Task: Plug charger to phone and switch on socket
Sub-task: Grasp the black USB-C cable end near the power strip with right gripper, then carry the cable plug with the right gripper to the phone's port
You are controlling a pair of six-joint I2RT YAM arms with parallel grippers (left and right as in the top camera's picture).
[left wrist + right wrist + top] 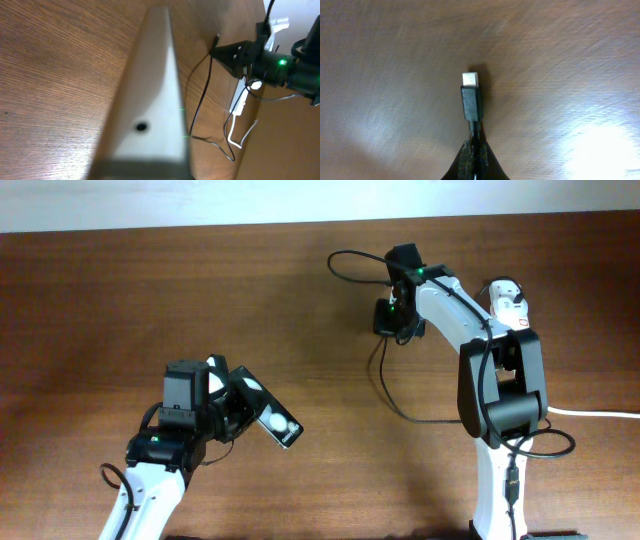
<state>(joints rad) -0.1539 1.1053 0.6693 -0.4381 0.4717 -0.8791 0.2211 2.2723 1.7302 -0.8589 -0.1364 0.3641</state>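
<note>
Right wrist view: right gripper (474, 156), bottom centre, pinches the thin black charger cable (470, 102) near its end. Lower left overhead, left gripper (243, 404) clamps the glossy black phone (275, 420); a tilted end may miss the port.

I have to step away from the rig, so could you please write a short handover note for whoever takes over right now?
Left gripper: shut on the phone.
Right gripper: shut on the charger just behind its connector tip, well apart from the phone.
Socket: on the table behind the right arm, untouched.
Done: phone and charger both grasped.
Left: plug the tip into the phone, then switch on the socket.
</note>
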